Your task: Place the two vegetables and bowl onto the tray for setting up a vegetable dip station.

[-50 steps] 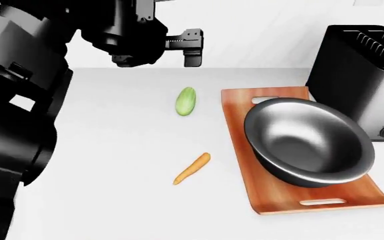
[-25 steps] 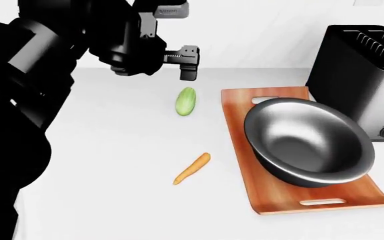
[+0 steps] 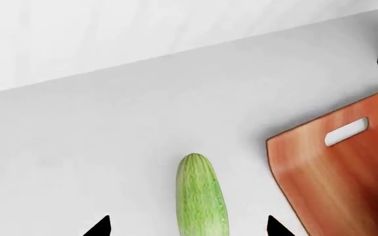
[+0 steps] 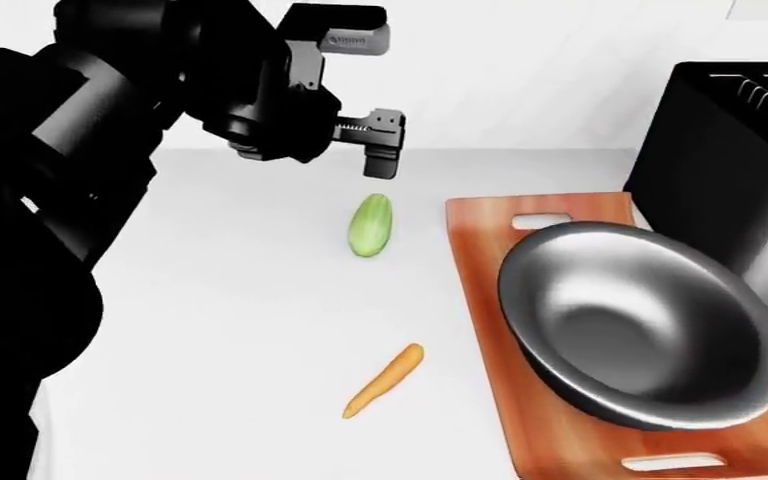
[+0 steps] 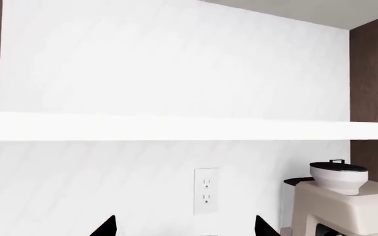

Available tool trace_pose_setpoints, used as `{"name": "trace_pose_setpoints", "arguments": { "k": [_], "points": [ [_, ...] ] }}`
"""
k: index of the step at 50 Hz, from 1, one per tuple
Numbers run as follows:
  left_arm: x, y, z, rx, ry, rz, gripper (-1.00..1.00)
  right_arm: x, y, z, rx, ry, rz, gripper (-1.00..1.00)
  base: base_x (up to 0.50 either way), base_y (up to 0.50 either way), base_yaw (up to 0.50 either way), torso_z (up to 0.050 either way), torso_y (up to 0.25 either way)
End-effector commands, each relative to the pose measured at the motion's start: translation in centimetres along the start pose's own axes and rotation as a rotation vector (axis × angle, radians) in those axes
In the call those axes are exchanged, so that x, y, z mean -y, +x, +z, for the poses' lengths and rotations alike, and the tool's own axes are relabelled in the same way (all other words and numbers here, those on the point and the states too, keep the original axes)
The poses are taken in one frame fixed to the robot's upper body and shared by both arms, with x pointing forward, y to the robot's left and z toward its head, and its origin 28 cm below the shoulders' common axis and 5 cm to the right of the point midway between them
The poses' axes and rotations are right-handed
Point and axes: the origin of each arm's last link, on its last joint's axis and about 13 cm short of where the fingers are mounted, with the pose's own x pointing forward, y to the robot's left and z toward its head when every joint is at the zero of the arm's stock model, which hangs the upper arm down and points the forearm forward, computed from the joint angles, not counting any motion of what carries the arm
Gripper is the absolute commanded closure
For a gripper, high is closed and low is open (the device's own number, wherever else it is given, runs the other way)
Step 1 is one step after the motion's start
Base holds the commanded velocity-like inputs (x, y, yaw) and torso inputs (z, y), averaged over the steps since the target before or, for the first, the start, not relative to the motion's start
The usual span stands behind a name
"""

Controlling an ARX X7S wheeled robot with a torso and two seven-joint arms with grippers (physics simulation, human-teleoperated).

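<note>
Our left hand point(image 4: 381, 150) hovers just above the cucumber point(image 4: 369, 224), its fingers spread apart and empty; in the wrist view the two tips straddle it. The cucumber lies on the surface point(image 4: 224, 330) just beside the tray point(image 4: 471, 240), and the carrot point(image 4: 384, 381) lies nearer us, also off the tray. The bowl point(image 4: 638, 320) already sits on the tray, with nothing in it. Both vegetables remain. Our right hand point(image 5: 182, 228) shows only open tips facing the wall.

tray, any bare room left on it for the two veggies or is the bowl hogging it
Mostly crowded: the bowl overhangs the tray. Bare wood remains along its edge facing the carrot and by the far handle slot. The counter around the cucumber is open.
</note>
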Motion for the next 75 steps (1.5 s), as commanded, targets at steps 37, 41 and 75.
{"name": "trace_pose_setpoints", "arguments": {
  "k": [37, 41, 75],
  "points": [
    [0.6, 2.3, -2.5, -0.124, 0.100, -0.102, -1.00, 0.9, -0.9, -0.6, -0.004, 0.044, -0.031, -1.00, 0.12, 0.00, 0.00, 0.000, 0.000],
    [0.6, 2.6, -2.8, -0.130, 0.091, -0.105, -1.00, 1.0, -1.0, -0.7, -0.006, 0.047, -0.030, -1.00, 0.00, 0.00, 0.00, 0.000, 0.000],
    [1.1, 5.8, -6.4, -0.201, -0.006, -0.120, -1.00, 1.5, -1.4, -1.2, -0.008, 0.064, -0.052, -1.00, 0.00, 0.00, 0.00, 0.000, 0.000]
  ]
}}
